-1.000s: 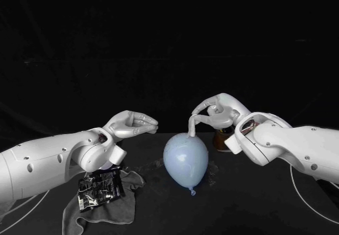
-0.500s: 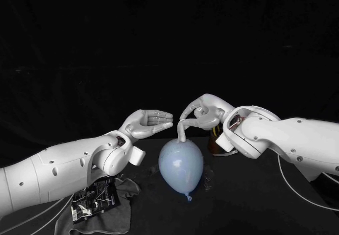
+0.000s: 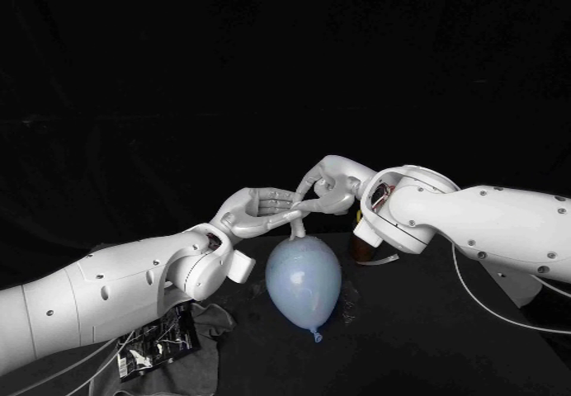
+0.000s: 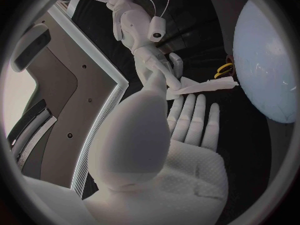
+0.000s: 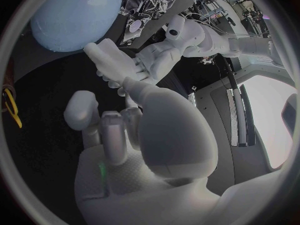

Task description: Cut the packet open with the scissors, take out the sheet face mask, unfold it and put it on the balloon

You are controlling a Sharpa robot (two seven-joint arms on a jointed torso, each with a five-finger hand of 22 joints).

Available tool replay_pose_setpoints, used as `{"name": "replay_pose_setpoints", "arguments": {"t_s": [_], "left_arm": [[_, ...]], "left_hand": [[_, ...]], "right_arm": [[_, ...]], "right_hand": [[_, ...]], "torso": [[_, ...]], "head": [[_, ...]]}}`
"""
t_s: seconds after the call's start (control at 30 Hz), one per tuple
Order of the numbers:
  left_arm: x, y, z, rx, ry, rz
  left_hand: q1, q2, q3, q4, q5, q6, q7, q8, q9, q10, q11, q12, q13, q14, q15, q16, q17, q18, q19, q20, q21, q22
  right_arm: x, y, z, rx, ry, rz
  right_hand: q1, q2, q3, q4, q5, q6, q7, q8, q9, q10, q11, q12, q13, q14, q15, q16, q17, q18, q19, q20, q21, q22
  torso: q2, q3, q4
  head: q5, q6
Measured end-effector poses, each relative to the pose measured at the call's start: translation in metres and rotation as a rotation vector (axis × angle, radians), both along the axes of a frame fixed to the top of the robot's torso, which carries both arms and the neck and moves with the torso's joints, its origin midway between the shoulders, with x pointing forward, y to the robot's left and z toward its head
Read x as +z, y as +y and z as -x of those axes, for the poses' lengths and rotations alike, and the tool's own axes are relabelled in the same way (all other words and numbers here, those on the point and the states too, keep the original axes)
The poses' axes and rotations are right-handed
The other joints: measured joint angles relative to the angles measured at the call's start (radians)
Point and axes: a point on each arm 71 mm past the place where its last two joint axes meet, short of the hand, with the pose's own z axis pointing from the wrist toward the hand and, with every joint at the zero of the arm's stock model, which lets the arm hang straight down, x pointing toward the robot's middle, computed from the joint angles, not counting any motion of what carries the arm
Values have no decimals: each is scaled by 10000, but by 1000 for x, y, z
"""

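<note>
Right hand [image 3: 327,186] is raised above the middle of the table [image 3: 404,346], its wrist bent so the fingers curl down and toward the left, and it pinches the upper end of the sheet face mask [image 3: 299,224]. The mask is folded into a narrow pale strip that hangs from those fingers, with its lower end reaching the top of the balloon [image 3: 304,280]. The pale blue balloon lies on the black table just below both hands, its knotted tip pointing toward the near edge. The left arm reaches in from the near left with the forearm angled up, and the left hand [image 3: 256,212] is lifted level with the hanging strip, fingers pointing to the right. Its fingers are stretched out straight and close together, the thumb stands apart from them, and it grips nothing. The fingertips [image 4: 195,101] lie just beside the mask, and whether they touch it cannot be told. Beyond the mask, next to the balloon, the yellow handles of the scissors [image 4: 224,70] show in the left wrist view. The packet [image 3: 155,346], dark and shiny, lies at the near left on a grey cloth [image 3: 220,318], under the left arm and well apart from the balloon.
</note>
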Motion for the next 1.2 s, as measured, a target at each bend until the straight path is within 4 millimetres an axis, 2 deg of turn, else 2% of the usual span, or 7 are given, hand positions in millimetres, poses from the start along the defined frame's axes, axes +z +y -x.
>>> {"name": "replay_pose_setpoints", "arguments": {"t_s": [0.13,0.2,0.33,0.5,0.57,0.97,1.2], "left_arm": [[0,0,0,0,22,-8],[0,0,0,5,30,-13],[-1,1,0,53,51,-42],[-1,3,-2,182,114,-130],[-2,3,-3,236,151,-175],[-4,-1,-3,267,295,-582],[-5,-1,-3,281,295,-795]], "left_hand": [[31,31,0,0,0,0,0,-1,38,38,37,0,0,435,-65,19,69,321,961,-9,178,56],[74,75,0,0,0,0,0,-1,67,37,37,0,0,582,-96,48,98,324,1232,1,194,69],[324,324,300,-44,0,122,32,0,112,266,-2,0,9,1011,-169,155,178,600,1940,3,314,111],[594,595,724,-112,0,347,57,1,144,528,-66,59,11,1322,-262,155,225,630,2292,7,317,111],[650,651,863,-138,0,453,83,1,158,652,-108,60,10,1422,-296,155,236,737,2420,-6,318,112],[613,615,1420,-52,0,1411,313,238,239,1292,-329,153,18,1664,-403,-17,258,783,2474,27,-115,93],[551,553,1749,-60,0,1686,321,238,222,1468,-362,149,18,1664,-403,-264,214,780,1708,26,-507,50]], "right_arm": [[1,1,0,45,-95,214],[1,1,0,63,-141,292],[2,1,1,100,-219,419],[3,0,4,152,-307,501],[4,1,4,180,-336,512],[6,3,4,228,-483,561],[7,6,2,206,-540,618]], "right_hand": [[0,0,30,-30,-1,16,16,0,16,0,0,0,0,0,0,-1,1,0,78,-1,75,0],[0,0,42,-42,-1,16,16,-1,18,0,0,0,-1,0,0,-1,4,-1,78,-1,76,2],[0,-1,42,-42,-2,16,16,-4,19,0,0,0,-2,0,0,-6,8,-1,78,-1,76,4],[0,-1,42,-42,-2,16,16,-7,17,0,0,0,-4,0,0,-11,7,-1,78,-1,76,8],[0,0,42,-42,-2,15,16,-10,15,0,0,0,-7,0,0,-11,7,-2,77,-1,76,8],[-105,-1,70,-70,-2,1,25,28,17,0,0,-1,-7,0,0,-1,-1,-1,76,-1,120,7],[-105,-1,73,-73,27,-2,23,28,29,0,0,-1,-2,0,0,12,-1,-1,77,-2,120,0]], "torso": [[1,-4,3],[1,-4,3],[0,-3,5],[-4,2,5],[-5,2,2],[-4,5,-1],[-4,2,-1]], "head": [[-12,-42],[-17,-53],[-35,-81],[-44,-109],[-39,-129],[-52,-184],[-68,-196]]}}
